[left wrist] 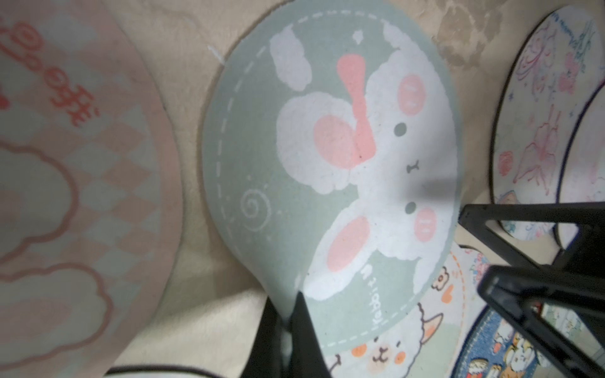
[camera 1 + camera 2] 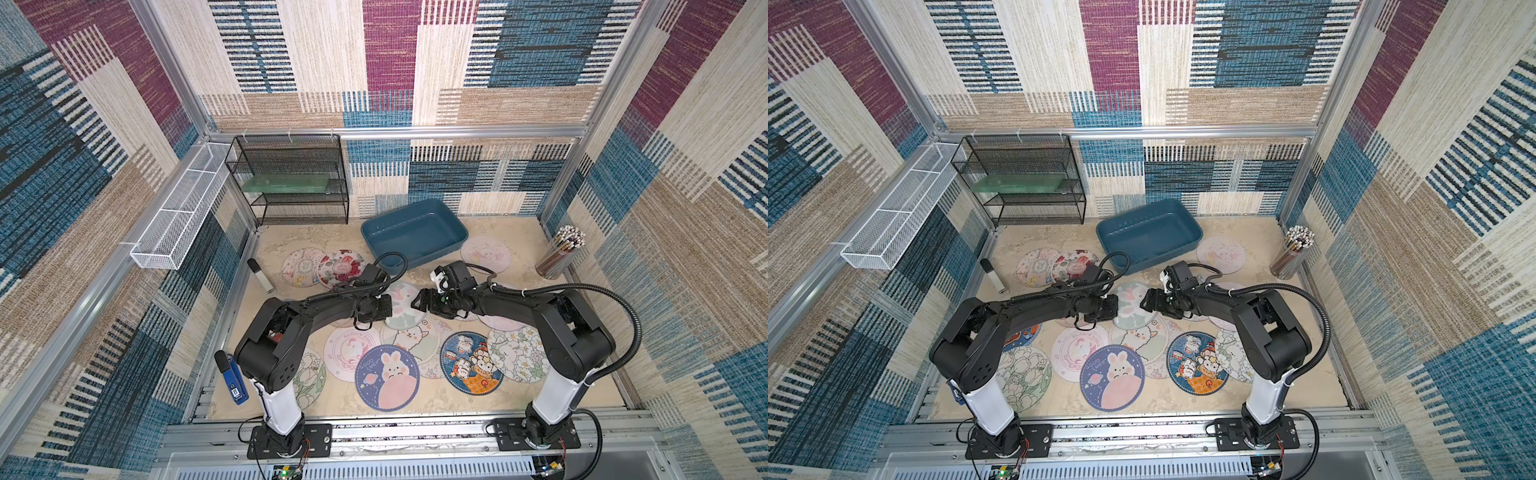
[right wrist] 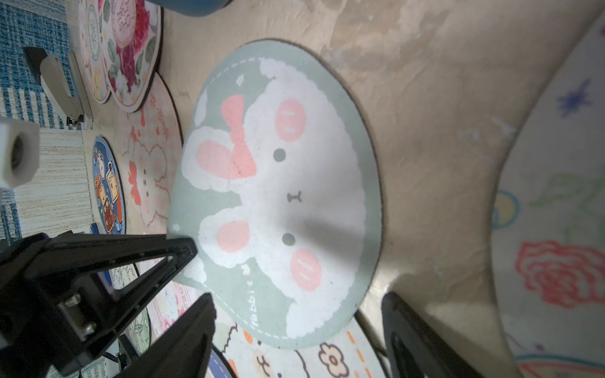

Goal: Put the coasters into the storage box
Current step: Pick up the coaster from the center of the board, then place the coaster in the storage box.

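Barely started, nothing in shallow teal plastic storage box (image 2: 415, 235); pinching edge of round mint-green rabbit coaster (image 1: 327, 163) with left gripper (image 1: 287, 306); right gripper (image 2: 417, 302) gaping alongside; other printed coasters (image 2: 387, 377) lying outside.

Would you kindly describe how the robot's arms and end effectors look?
The left arm and right arm are black with white lower links and black corrugated cable hoses. The left end effector and right end effector have black, open-framed triangular fingers.

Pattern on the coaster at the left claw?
White bunny, pink bow, on sage-green coaster; clearest in right wrist view.
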Tool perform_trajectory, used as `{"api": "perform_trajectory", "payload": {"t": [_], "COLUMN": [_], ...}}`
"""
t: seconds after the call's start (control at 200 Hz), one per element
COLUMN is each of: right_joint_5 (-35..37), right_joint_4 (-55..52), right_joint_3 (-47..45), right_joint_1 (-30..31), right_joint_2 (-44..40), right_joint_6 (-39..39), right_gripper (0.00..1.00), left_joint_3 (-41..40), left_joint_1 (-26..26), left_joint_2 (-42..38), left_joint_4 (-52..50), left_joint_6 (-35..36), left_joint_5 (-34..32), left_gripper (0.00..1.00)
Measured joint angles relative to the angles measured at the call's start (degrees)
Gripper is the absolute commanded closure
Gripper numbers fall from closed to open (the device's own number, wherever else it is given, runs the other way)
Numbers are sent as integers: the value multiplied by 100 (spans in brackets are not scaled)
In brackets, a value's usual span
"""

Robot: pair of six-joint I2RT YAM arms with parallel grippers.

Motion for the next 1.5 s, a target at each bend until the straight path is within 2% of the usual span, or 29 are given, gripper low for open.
{"api": "perform_trajectory", "payload": {"t": [0.28,0.466,0.526,0.601,0.776,0.987,1.402,1.502], "right_joint_5": [7,2,-7,-48,-153,-258,-289,-286], "right_joint_4": [-251,-448,-455,-459,-481,-503,-776,-785], "right_joint_3": [-48,-85,-85,-92,-203,-267,-387,-452], "right_joint_1": [-28,-133,-175,-249,-435,-638,-822,-852], "right_joint_2": [-149,-474,-627,-815,-1272,-1880,-2706,-2881], "right_joint_6": [2,-37,-76,-116,-177,-216,-164,-105], "right_gripper": [14,2,0,3,5,5,5,5], "left_joint_3": [120,282,459,778,1709,3104,6778,7394], "left_joint_1": [-57,-214,-267,-304,-317,-304,-61,15], "left_joint_2": [-516,-1268,-1469,-1631,-1593,-748,2236,2887], "left_joint_4": [-337,-778,-953,-1180,-1591,-1810,-2146,-2157], "left_joint_6": [2,4,28,83,374,905,1646,1722], "left_joint_5": [-164,-254,-323,-391,-400,-413,83,175], "left_gripper": [100,100,100,100,100,100,100,100]}}
